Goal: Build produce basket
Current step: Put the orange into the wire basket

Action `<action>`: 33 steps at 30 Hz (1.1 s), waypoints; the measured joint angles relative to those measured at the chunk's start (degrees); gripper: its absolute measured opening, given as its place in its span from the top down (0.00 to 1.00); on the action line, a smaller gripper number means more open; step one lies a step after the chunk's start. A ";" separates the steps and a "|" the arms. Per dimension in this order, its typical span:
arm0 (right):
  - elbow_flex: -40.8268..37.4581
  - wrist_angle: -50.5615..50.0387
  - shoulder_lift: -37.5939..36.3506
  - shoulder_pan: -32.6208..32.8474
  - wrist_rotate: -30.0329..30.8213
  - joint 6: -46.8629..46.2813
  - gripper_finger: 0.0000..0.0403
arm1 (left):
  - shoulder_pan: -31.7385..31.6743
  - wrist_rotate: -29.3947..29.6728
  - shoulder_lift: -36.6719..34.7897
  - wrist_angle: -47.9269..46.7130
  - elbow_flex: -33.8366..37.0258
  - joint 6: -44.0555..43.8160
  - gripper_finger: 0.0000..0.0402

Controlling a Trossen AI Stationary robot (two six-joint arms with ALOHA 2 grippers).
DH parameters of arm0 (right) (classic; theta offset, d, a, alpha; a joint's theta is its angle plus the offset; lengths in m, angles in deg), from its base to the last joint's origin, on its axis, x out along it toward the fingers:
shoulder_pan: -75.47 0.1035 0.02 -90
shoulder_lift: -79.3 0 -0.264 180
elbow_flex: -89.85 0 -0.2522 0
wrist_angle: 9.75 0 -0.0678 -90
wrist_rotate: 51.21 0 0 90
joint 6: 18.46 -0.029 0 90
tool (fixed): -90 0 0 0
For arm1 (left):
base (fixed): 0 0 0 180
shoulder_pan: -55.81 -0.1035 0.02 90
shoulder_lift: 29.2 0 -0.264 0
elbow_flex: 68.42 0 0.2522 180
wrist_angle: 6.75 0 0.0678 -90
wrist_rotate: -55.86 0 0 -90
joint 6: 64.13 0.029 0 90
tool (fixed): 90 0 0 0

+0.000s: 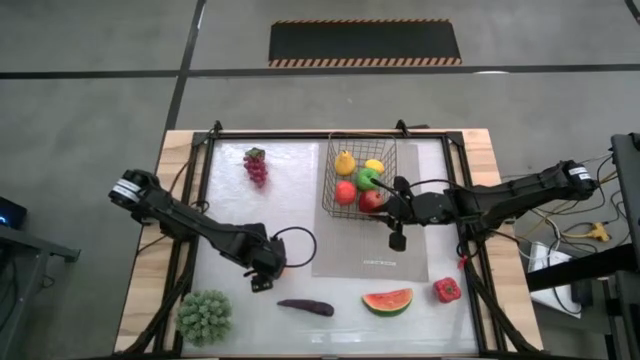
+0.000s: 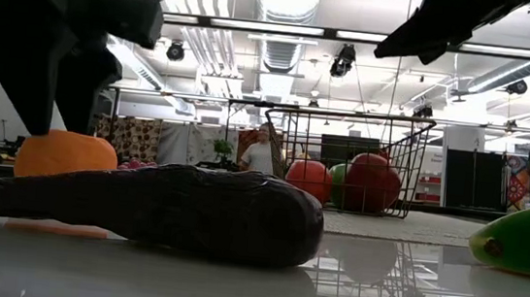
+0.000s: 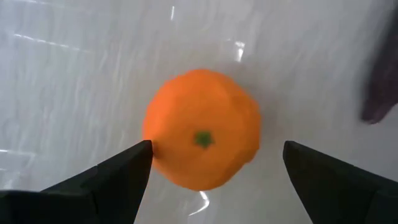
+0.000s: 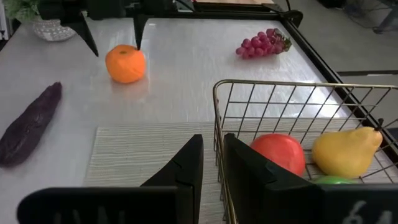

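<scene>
- While spread wide over the orange (image 3: 200, 137), left pincer (image 3: 211, 165) hovering near the bench's (image 1: 300, 190) front-left part, fingers either side, not gripping.
- Right pincer (image 4: 212, 163) clenched on nothing, just outside the basket's (image 1: 332, 178) front rim, over the grey mat (image 1: 345, 255).
- In basket, by the far edge: red apples (image 1: 346, 192), green apple (image 1: 368, 178), yellow pear (image 1: 345, 162).
- Loose on bench: grapes (image 1: 256, 166) far-left, eggplant (image 1: 306, 307), watermelon slice (image 1: 387, 300), red pepper (image 1: 447, 290) along the front.

Glossy white table (image 4: 186, 68) (mirror-like); wire basket (image 4: 280, 99); ribbed mat (image 4: 137, 155).
</scene>
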 joint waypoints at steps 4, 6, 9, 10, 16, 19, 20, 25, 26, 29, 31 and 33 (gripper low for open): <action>-0.02 -0.10 0.04 0.00 -0.02 -0.03 0.87 | -0.04 0.51 1.17 0.12 0.04 0.44 0.15; -0.03 -0.10 0.04 0.00 -0.02 -0.03 0.87 | -0.04 1.05 1.42 0.13 0.12 0.65 0.15; -0.02 -0.10 0.04 0.00 -0.02 -0.03 0.87 | -0.04 1.61 1.82 0.16 0.14 0.67 0.15; -0.03 -0.10 0.07 0.00 -0.02 -0.03 0.87 | -0.04 1.96 1.94 0.16 0.14 0.69 0.16; -0.04 -0.12 0.07 0.00 -0.08 -0.03 0.87 | -0.04 2.48 2.46 0.21 0.17 0.67 0.30; -0.04 -0.12 0.07 0.00 -0.11 -0.03 0.87 | -0.04 2.48 2.44 0.20 0.17 0.63 0.36; -0.07 -0.12 0.07 0.00 -0.11 -0.03 0.87 | -0.03 2.48 2.36 0.20 0.17 0.59 0.38; -0.58 0.27 0.07 0.00 -0.12 -0.03 0.87 | -0.07 2.42 1.62 -0.04 -2.45 0.59 0.39; -0.85 0.91 0.07 0.00 -0.13 -0.07 0.87 | -0.07 2.47 1.28 -0.13 -3.70 1.02 0.40; -1.98 5.44 0.44 0.00 -0.17 -0.48 0.87 | -0.27 4.10 0.85 -0.56 -8.58 3.23 0.40; -2.37 7.00 0.91 0.00 -1.08 -0.91 0.85 | -0.62 6.04 0.85 -0.90 -12.36 5.38 0.40; -2.38 8.67 1.85 -0.02 -3.22 -0.92 0.80 | -0.93 9.19 0.80 -0.78 -15.84 8.71 0.40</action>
